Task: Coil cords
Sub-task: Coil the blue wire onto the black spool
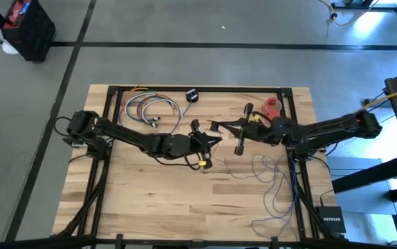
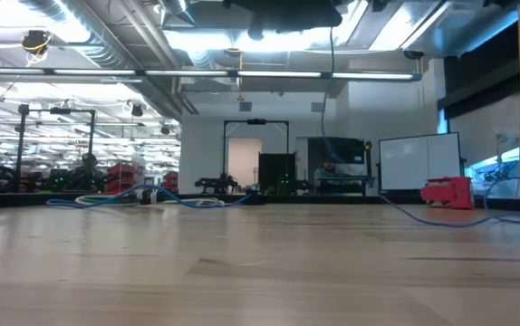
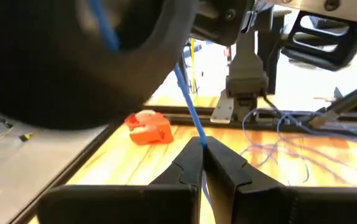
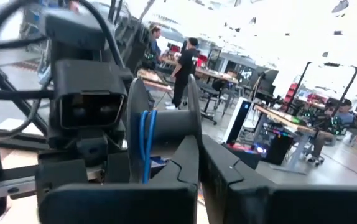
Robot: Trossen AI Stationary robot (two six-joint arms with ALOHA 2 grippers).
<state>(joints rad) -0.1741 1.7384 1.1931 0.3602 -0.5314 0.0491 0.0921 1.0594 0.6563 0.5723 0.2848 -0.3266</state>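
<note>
From above, both arms meet mid-table; loose cord (image 1: 271,183) trails toward the right arm. Left wrist view: left gripper (image 3: 201,163) pinches the cord, which runs taut up to a spool (image 3: 97,56). Right wrist view: right gripper (image 4: 198,158) clamps the wound spool's flange.

The table (image 1: 185,200) is light wood in strips, smooth and a bit shiny. The frame (image 1: 205,88) around it is dull black metal. The cords (image 1: 274,181) look thin and bendy. The tape roll (image 3: 148,127) is shiny red plastic.
</note>
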